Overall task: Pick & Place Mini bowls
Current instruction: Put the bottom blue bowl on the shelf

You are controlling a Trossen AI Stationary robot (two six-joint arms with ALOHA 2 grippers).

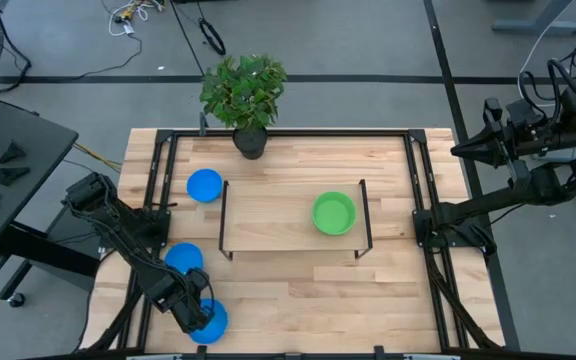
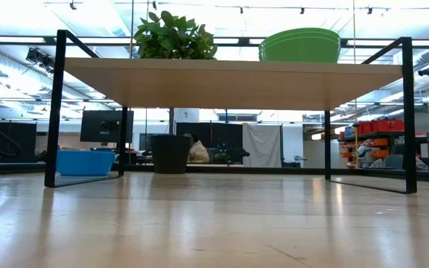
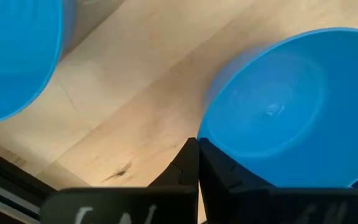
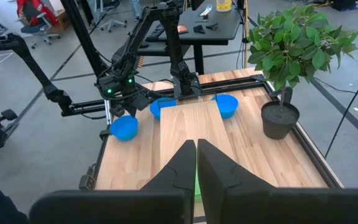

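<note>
A: Your left gripper [image 1: 196, 318] is down at the near left corner of the wooden bench [image 1: 298, 280], fingers pinched narrow on the rim of a bright blue shallow plastic mini bowl [image 1: 210, 320].

B: Does the wrist view confirm it?

A: It does: the bowl sits tilted hard against the closed fingers [image 3: 194, 163], its wall between them as far as you can see.

B: Where does it need to go?

A: My guess is the small black-framed wooden shelf [image 1: 278, 215] at mid-bench, where a bright green mini bowl [image 1: 333, 213] already rests. From your fingers, that lies away and toward the right.

B: The other blues?

A: One [image 1: 183, 258] just beside your grip, another [image 1: 204, 185] farther back near the potted plant [image 1: 245, 95].

B: Right arm?

A: The right gripper [image 4: 196, 163] waits off the right edge, fingers together, holding nothing.
</note>
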